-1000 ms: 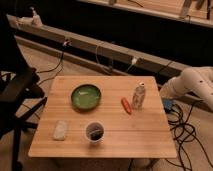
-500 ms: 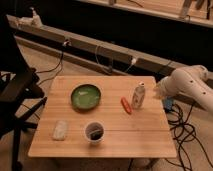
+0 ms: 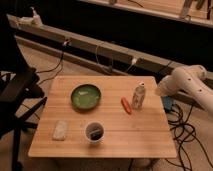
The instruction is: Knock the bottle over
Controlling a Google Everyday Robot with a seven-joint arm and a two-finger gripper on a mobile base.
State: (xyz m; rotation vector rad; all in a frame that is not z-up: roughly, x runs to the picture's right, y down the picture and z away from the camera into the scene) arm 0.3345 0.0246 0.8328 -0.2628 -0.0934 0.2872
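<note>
The bottle (image 3: 138, 96) is small, slim and pale with a white cap. It stands upright on the right part of the wooden table (image 3: 135, 140). An orange carrot-like piece (image 3: 126, 105) lies just left of it. My gripper (image 3: 161, 92) is at the end of the white arm (image 3: 187, 82), which reaches in from the right. The gripper is level with the bottle, a short gap to its right, over the table's right edge.
A green bowl (image 3: 85, 96) sits at the back left of the table, a white cup (image 3: 94, 132) near the front, a pale sponge-like piece (image 3: 60, 130) at the front left. A black office chair (image 3: 17, 95) stands left of the table. Cables (image 3: 182, 132) lie on the floor at right. A white pump bottle (image 3: 34, 17) stands far back left.
The arm has moved left, bringing the gripper closer to the bottle. The bottle still stands upright in the same place.
</note>
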